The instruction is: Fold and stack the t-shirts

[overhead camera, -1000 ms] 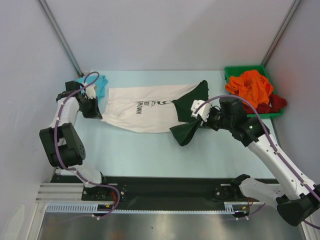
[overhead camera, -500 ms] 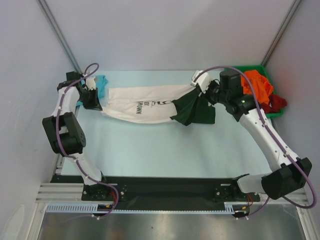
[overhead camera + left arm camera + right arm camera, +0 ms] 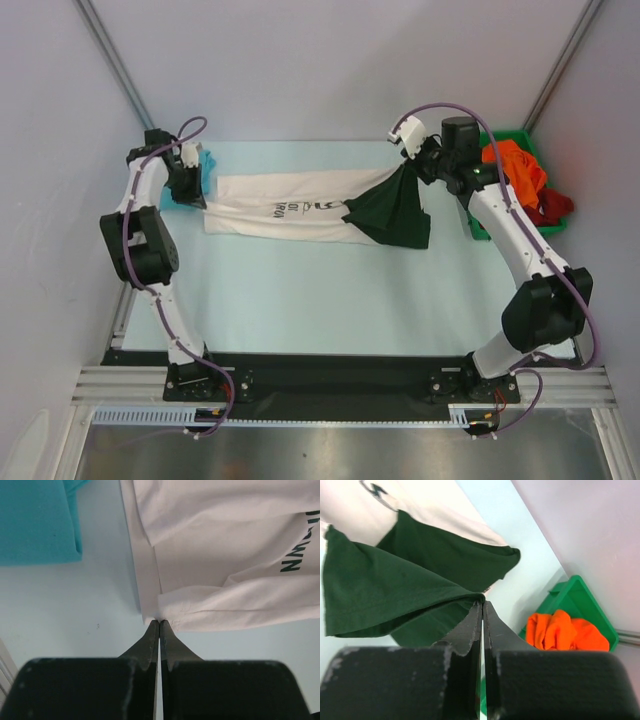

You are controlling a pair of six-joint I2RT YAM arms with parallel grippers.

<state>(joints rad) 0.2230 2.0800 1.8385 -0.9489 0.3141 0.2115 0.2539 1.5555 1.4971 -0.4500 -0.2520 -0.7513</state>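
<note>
The cream t-shirt point(image 3: 290, 206) with dark green sleeves point(image 3: 395, 212) lies folded lengthwise across the back of the table. My left gripper point(image 3: 196, 196) is shut on its bottom hem corner point(image 3: 161, 616) at the left end. My right gripper point(image 3: 410, 165) is shut on a green sleeve point(image 3: 410, 587) and holds it lifted at the right end. A folded teal t-shirt point(image 3: 203, 172) lies by the left gripper, also in the left wrist view point(image 3: 37, 522). An orange t-shirt point(image 3: 515, 170) and a dark red one point(image 3: 553, 207) sit in the bin.
A green plastic bin point(image 3: 470, 222) stands at the back right, partly behind my right arm; it also shows in the right wrist view point(image 3: 570, 597). Grey walls close in the table on three sides.
Both grippers have carried the near edge of the cream shirt toward the back, folding it narrower. The right gripper has risen with the green sleeve; the left has moved back beside the teal shirt.
</note>
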